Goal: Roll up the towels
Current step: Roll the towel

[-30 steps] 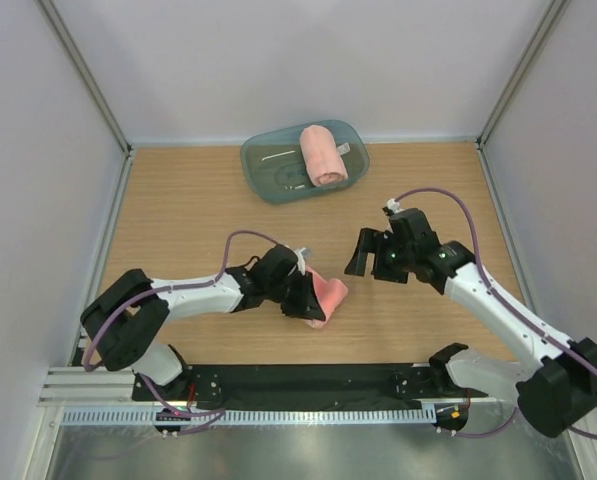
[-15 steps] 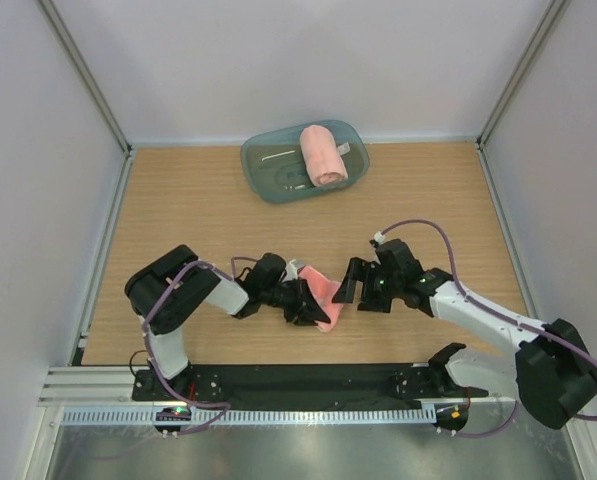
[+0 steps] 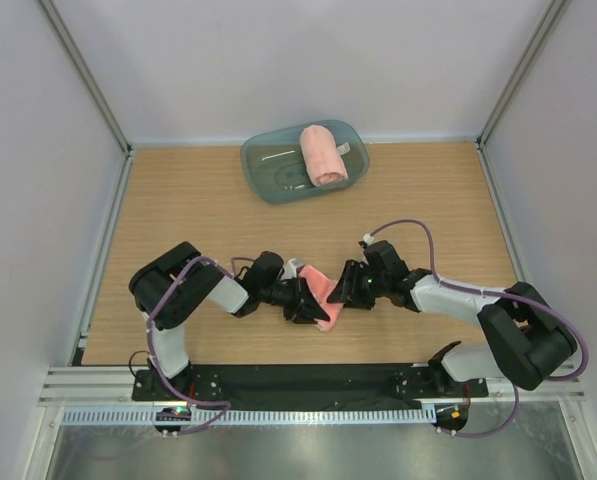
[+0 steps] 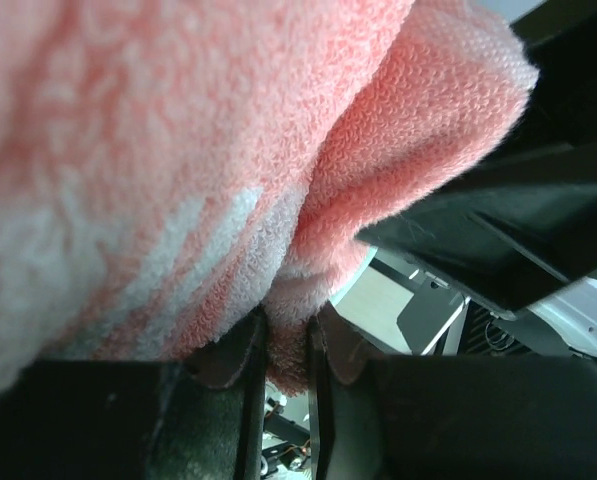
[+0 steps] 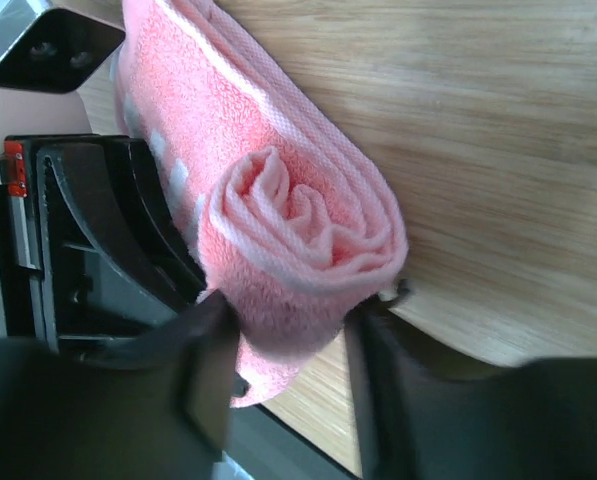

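Two salmon-pink soft terry-cloth towels: one tub towel [image 3: 323, 153], rolled; one worktop towel [image 3: 322, 295], folded and bunched. One translucent teal oval plastic tub [image 3: 263, 165]. One small white fabric tag [image 3: 343, 149] plainly seen, beside the tub towel. A few thin pale bits [image 3: 278, 157] inside the tub, too small to count. One light-brown wooden worktop [image 3: 178, 200]. Two white-and-black robot arms: one left arm [image 3: 203, 290], one right arm [image 3: 458, 298]. Two black two-fingered pincers: one left pincer [image 3: 306, 299], one right pincer [image 3: 346, 290]. Two fingers to each, four altogether.
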You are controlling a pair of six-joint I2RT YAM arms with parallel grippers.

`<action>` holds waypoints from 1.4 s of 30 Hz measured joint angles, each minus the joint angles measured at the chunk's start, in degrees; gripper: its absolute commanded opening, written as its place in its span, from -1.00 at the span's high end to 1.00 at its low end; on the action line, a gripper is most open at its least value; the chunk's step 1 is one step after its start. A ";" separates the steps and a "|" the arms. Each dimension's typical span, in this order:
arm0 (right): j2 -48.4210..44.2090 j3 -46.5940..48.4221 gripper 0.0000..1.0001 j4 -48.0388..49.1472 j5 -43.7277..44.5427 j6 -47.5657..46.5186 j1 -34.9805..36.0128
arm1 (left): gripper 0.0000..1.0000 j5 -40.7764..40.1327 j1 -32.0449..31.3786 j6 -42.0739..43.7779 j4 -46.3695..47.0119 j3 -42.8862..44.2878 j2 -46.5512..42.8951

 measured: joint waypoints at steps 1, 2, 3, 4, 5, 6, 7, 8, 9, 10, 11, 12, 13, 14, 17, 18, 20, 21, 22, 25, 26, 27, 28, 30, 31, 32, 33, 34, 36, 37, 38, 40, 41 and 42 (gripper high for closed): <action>0.07 -0.07 0.27 0.04 0.00 0.07 0.00 | 0.74 0.11 0.02 0.00 0.09 0.04 0.11; 0.07 -0.09 0.48 0.11 -0.02 0.17 0.09 | 0.71 0.17 0.09 0.00 0.24 0.09 0.17; 0.07 -0.07 0.70 0.20 -0.07 0.11 0.15 | 0.69 0.24 0.22 0.00 0.31 0.11 0.20; 0.07 -0.07 0.93 0.24 -0.04 -0.07 0.22 | 0.66 0.31 0.31 0.00 0.33 0.11 0.20; 0.07 -0.04 0.97 0.09 -0.04 -0.07 0.24 | 0.59 0.33 0.35 0.07 0.33 0.11 0.17; 0.07 0.04 0.98 -0.17 0.00 -0.04 0.24 | 0.54 0.26 0.44 0.52 0.02 0.11 0.11; 0.07 0.15 0.98 -0.46 0.02 -0.09 0.24 | 0.47 0.15 0.52 1.36 -0.98 0.26 -0.17; 0.07 0.33 0.98 -0.94 0.13 -0.17 0.26 | 0.33 -0.02 0.59 2.21 -2.69 0.61 -0.74; 0.07 0.59 0.97 -1.46 0.22 -0.24 0.26 | 0.25 -0.70 0.63 4.13 -5.60 1.11 -1.75; 0.09 1.11 0.98 -2.40 0.39 -0.42 0.26 | 0.18 -1.81 0.63 6.25 -9.55 1.86 -3.28; 0.09 1.64 0.97 -3.43 0.74 -0.70 0.33 | 0.09 -3.15 0.66 8.28 -13.70 2.69 -5.11; 0.09 2.23 0.97 -4.52 1.11 -1.01 0.42 | 0.06 -4.87 0.68 10.71 -18.40 3.76 -7.13; 0.20 2.89 0.98 -5.68 1.53 -1.33 0.59 | 0.04 -7.19 0.66 12.96 -23.45 5.03 -9.31; 0.39 3.54 0.97 -6.71 1.92 -1.64 0.61 | 0.01 -9.49 0.68 15.23 -28.17 6.36 -11.56; 1.22 5.31 0.97 -9.29 2.58 -2.19 0.98 | 0.01 -17.94 0.00 21.44 -41.72 11.06 -17.62; 1.60 5.97 0.97 -10.16 2.78 -2.36 1.11 | 0.00 -20.52 -0.48 22.99 -44.94 12.44 -19.06; 2.40 7.28 0.98 -11.72 3.10 -2.73 1.53 | 0.00 -28.63 -2.62 26.58 -52.37 15.78 -22.10; 2.73 7.72 0.98 -12.26 3.26 -2.82 1.68 | -0.01 -32.94 -4.55 28.13 -55.43 17.33 -23.45; 3.26 8.41 0.98 -12.98 3.43 -2.99 1.90 | -0.01 -37.29 -5.92 29.44 -58.34 18.86 -24.57; 4.22 9.70 0.98 -14.21 3.76 -3.15 2.36 | -0.02 -51.06 -15.80 33.22 -64.63 23.15 -26.58; 4.46 9.99 0.98 -14.45 3.80 -3.17 2.51 | -0.02 -55.15 -18.56 34.25 -65.92 24.37 -26.64; 4.66 10.27 0.97 -14.67 3.80 -3.17 2.62 | -0.03 -59.01 -21.44 35.23 -66.82 25.24 -26.56; 4.92 10.58 0.98 -14.93 3.82 -3.19 2.75 | -0.03 -62.66 -24.11 36.22 -67.69 25.92 -26.34; 5.35 11.10 0.97 -15.30 3.82 -3.17 2.97 | -0.07 -68.91 -28.28 37.90 -69.02 27.12 -25.18; 5.60 11.41 0.97 -15.56 3.85 -3.19 3.13 | -0.08 -72.85 -31.34 39.23 -69.48 27.78 -23.93; 5.70 11.54 0.97 -15.63 3.85 -3.19 3.21 | -0.08 -74.97 -32.94 40.00 -69.51 28.17 -22.95; 5.81 11.67 0.98 -15.78 3.87 -3.17 3.26 | -0.08 -77.66 -35.17 41.11 -69.61 28.74 -21.49; 5.90 11.78 0.98 -15.89 3.87 -3.17 3.30 | -0.08 -80.02 -37.13 42.36 -69.53 29.38 -19.82; 6.08 11.91 0.98 -16.00 3.82 -3.17 3.32 | -0.08 -83.12 -40.17 44.30 -69.33 30.80 -16.26; 6.12 12.02 0.98 -16.11 3.82 -3.17 3.34 | -0.09 -84.13 -41.33 45.35 -68.91 31.47 -14.43; 6.16 12.11 0.98 -16.24 3.82 -3.17 3.34 | -0.09 -84.80 -42.10 46.49 -68.50 32.04 -12.70; 6.21 12.22 0.97 -16.35 3.82 -3.17 3.39 | -0.09 -85.68 -42.82 48.22 -67.76 33.03 -9.70; 6.21 12.22 0.98 -16.37 3.82 -3.17 3.43 | -0.10 -85.94 -42.88 48.85 -67.34 33.38 -8.46; 6.19 12.22 0.98 -16.39 3.82 -3.17 3.48 | -0.10 -86.05 -42.91 49.46 -67.12 33.59 -7.54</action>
